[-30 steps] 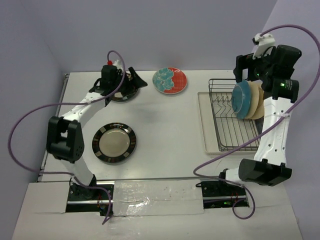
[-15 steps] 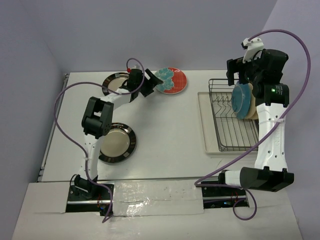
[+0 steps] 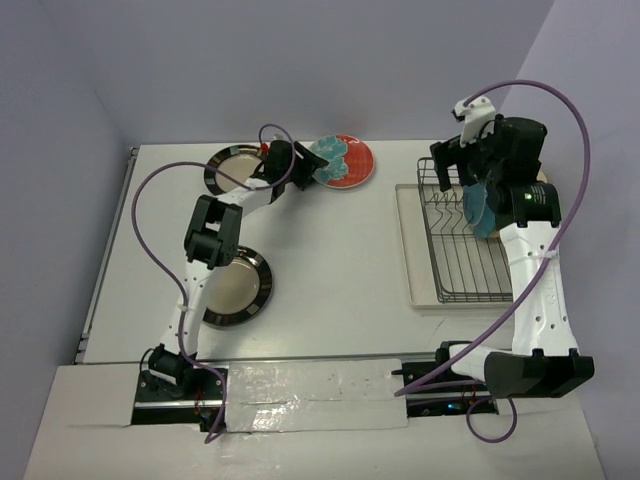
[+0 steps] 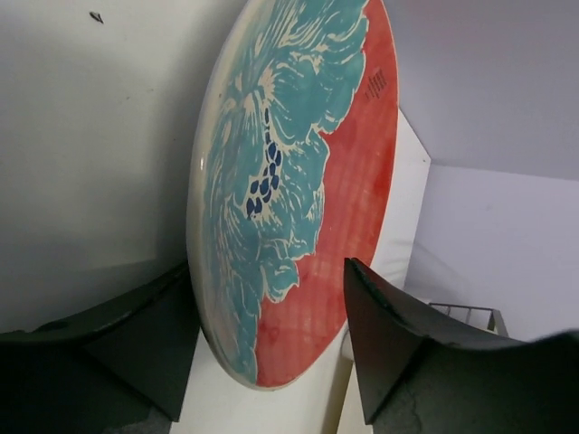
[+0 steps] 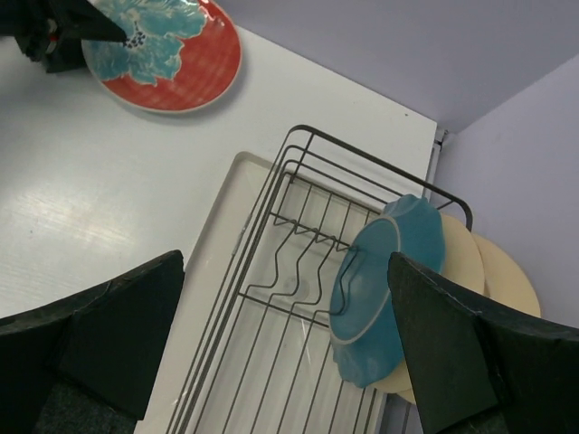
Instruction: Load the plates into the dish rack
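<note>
Step, as judged: grasp red flowered plate (image 4: 308, 163) by rim. Seat rim deep between fingers, clamp firmly, lift without scraping table (image 3: 330, 260), then carry to dish rack (image 3: 462, 270).
Left gripper (image 4: 267, 271): jaws apart, straddling plate's near rim, one finger at underside, other facing painted side; not yet clamped.
Right gripper (image 5: 285, 262): spread wide, empty, above rack.
Plate at table's far edge, well apart from rack.

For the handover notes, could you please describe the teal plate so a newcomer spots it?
Find the wire dish rack on the right of the table. Three plates stand on edge in it; the teal plate faces the empty slots, the only blue-green one, with cream plates behind.
</note>
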Controlling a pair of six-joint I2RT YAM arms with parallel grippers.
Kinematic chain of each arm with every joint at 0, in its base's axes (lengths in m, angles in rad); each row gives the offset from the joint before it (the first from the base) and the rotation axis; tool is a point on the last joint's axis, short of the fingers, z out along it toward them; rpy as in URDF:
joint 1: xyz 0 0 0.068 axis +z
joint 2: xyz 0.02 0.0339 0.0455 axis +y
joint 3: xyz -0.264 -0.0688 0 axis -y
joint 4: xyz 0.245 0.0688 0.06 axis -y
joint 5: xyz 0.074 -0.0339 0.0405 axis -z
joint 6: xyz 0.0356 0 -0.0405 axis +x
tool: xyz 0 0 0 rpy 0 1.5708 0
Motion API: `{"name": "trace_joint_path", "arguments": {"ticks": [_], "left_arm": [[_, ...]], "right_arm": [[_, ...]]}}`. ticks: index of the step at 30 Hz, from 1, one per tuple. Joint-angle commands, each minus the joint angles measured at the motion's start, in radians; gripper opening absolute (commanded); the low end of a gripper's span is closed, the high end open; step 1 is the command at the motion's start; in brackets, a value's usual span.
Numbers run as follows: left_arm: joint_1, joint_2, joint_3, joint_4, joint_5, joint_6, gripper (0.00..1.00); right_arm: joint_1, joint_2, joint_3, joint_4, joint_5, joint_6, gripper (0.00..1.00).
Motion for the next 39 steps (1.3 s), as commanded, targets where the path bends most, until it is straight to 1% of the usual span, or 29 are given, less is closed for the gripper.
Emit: {"name": "trace_joint_path", "arguments": {"ticks": [1,4,7,8,9,10,11,12,14,15,16,17,18,19,20,22,23,25,26,27,28,29,30,32,33,36,39], "left_arm": [[-0.002,0.047,0.052,0.051,0.04,-0.082,0.69],[-0.004,0.07,0.072,0.05,0.04,-0.109,0.61],[-0.004,0.084,0.077,0.054,0.05,-0.127,0.48],[-0.004,0.084,0.071,0.062,0.057,-0.132,0.41],[-0.002,0.086,0.066,0.07,0.066,-0.135,0.27],[0.002,0.078,0.054,0.079,0.084,-0.141,0.19],[0.004,0.07,0.046,0.081,0.093,-0.142,0.03],[0.012,0.041,0.036,0.078,0.116,-0.139,0.0],[0.024,-0.005,-0.029,0.087,0.155,-0.139,0.0],[0.03,-0.072,-0.061,0.094,0.175,-0.139,0.0],[0.047,-0.11,-0.135,0.102,0.21,-0.138,0.0],[0.059,-0.194,-0.171,0.116,0.248,-0.115,0.0],[0.067,-0.241,-0.199,0.113,0.265,-0.093,0.0],[0.073,-0.281,-0.239,0.098,0.279,-0.07,0.0],[0.085,-0.363,-0.262,0.069,0.3,-0.034,0.0],[0.098,-0.44,-0.331,0.05,0.372,-0.012,0.0],[0.11,-0.509,-0.357,0.027,0.394,0.0,0.0],[0.121,-0.569,-0.437,0.012,0.458,0.01,0.0],[0.128,-0.624,-0.469,0.015,0.48,0.003,0.0],[0.131,-0.652,-0.531,0.022,0.498,0.0,0.0],[0.134,-0.701,-0.559,0.027,0.533,-0.006,0.0],[0.136,-0.721,-0.591,0.057,0.552,-0.026,0.0],[0.136,-0.741,-0.648,0.074,0.573,-0.038,0.0],[0.136,-0.795,-0.693,0.096,0.626,-0.07,0.0],[0.136,-0.813,-0.725,0.1,0.639,-0.076,0.0],[0.134,-0.87,-0.75,0.091,0.696,-0.083,0.0],[0.13,-0.913,-0.768,0.097,0.744,-0.095,0.0]], "right_arm": [[0.042,-0.032,-0.025,0.077,0.057,-0.057,1.0],[0.079,-0.021,-0.024,0.08,0.074,-0.066,1.0],[0.102,-0.009,-0.01,0.075,0.086,-0.075,1.0],[0.115,-0.01,-0.012,0.075,0.088,-0.08,1.0],[0.123,-0.012,-0.016,0.074,0.089,-0.089,1.0],[0.132,-0.024,-0.031,0.08,0.099,-0.11,1.0],[0.154,-0.033,-0.044,0.086,0.106,-0.121,1.0],[0.164,-0.039,-0.056,0.093,0.111,-0.153,1.0],[0.189,-0.065,-0.1,0.11,0.123,-0.187,1.0],[0.195,-0.076,-0.117,0.133,0.122,-0.221,1.0],[0.198,-0.099,-0.152,0.144,0.097,-0.242,1.0],[0.201,-0.133,-0.174,0.17,0.074,-0.291,1.0],[0.201,-0.153,-0.223,0.188,0.048,-0.317,1.0],[0.203,-0.171,-0.249,0.208,-0.01,-0.345,1.0],[0.206,-0.193,-0.277,0.236,-0.041,-0.404,1.0],[0.218,-0.237,-0.327,0.239,-0.123,-0.469,1.0],[0.242,-0.257,-0.353,0.233,-0.143,-0.53,1.0],[0.284,-0.271,-0.372,0.222,-0.164,-0.577,1.0],[0.34,-0.28,-0.387,0.215,-0.161,-0.61,1.0],[0.373,-0.285,-0.398,0.216,-0.154,-0.624,1.0],[0.405,-0.283,-0.404,0.215,-0.144,-0.637,1.0],[0.436,-0.286,-0.424,0.219,-0.139,-0.653,1.0],[0.5,-0.289,-0.436,0.227,-0.133,-0.66,1.0],[0.563,-0.283,-0.465,0.244,-0.104,-0.68,1.0],[0.624,-0.279,-0.472,0.242,-0.09,-0.69,1.0],[0.716,-0.265,-0.505,0.244,-0.038,-0.741,1.0],[0.766,-0.26,-0.55,0.285,0.025,-0.782,1.0]]}}
